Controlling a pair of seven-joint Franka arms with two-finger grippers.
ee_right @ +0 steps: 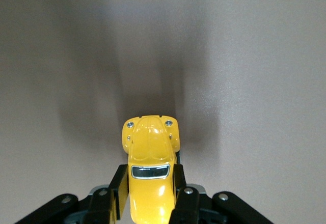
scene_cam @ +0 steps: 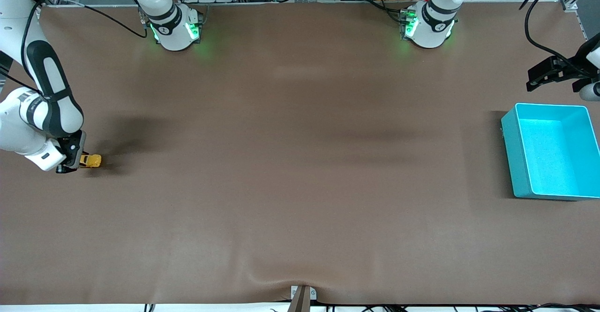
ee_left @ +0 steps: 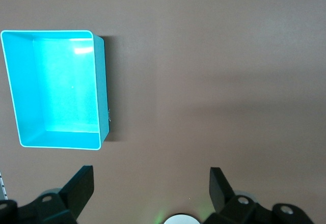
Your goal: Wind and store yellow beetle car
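**Down at the right arm's end, the little car is held**

Well, over at the right arm's end of the bench [scene_cam: 300, 185] the right pincer [scene_cam: 75, 162] sits low, right down at the brown surface, and it has the yellow beetle car [scene_cam: 91, 161] clamped between its fingers [ee_right: 120, 193]. From the right wrist view you can see the two dark pads pressed against the car's flanks about at the windscreen, with the rounded bonnet and its two small headlamps poking out ahead of them. The car's nose points toward the middle of the bench. Whether its wheels rest on the bench, I can't make out.

The left arm waits up at its own end, its left pincer [scene_cam: 539, 78] hanging in the air just off the teal bin [scene_cam: 511, 157]. Through the left wrist view its fingers [ee_left: 81, 188] stand wide apart with nothing between them, and the bin lies below with its open top showing.

The car and the bin are well apart, one at each end of the bench.
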